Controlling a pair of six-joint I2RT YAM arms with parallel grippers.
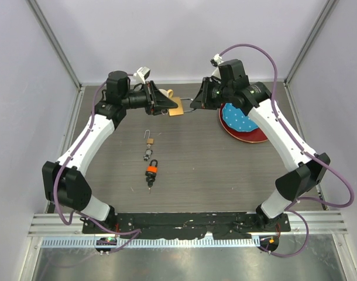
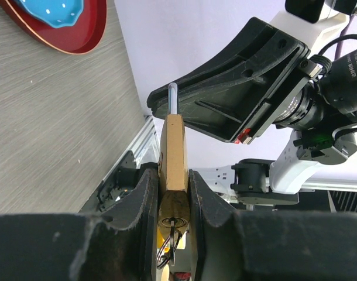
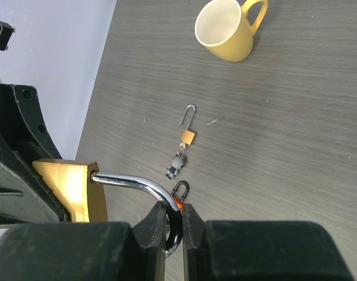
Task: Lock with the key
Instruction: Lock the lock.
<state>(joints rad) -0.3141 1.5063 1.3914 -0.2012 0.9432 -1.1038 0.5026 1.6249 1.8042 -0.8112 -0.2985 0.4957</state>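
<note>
1. You have no text, brand, number or sign you can read in any of the three views.
2. Left wrist view: the camera lens [image 2: 345,79] on the other arm carries small pale markings, too fine to make out.
3. Brass padlock [image 2: 174,149]: no legible stamp on the faces you can see.
4. Orange padlock [image 1: 151,170] and small padlock [image 1: 149,141] on the surface [image 1: 225,170]: too small to tell any marking.

The brass padlock [image 1: 177,109] is held off the desk, left of the red plate [image 1: 256,136] in the top view, its flat sides pinched by my left end effector [image 2: 172,182]. A key [image 2: 172,237] sits in its bottom keyhole. Its steel shackle [image 3: 137,182] is closed, the curved end clamped in my right end effector [image 3: 172,213].
</note>
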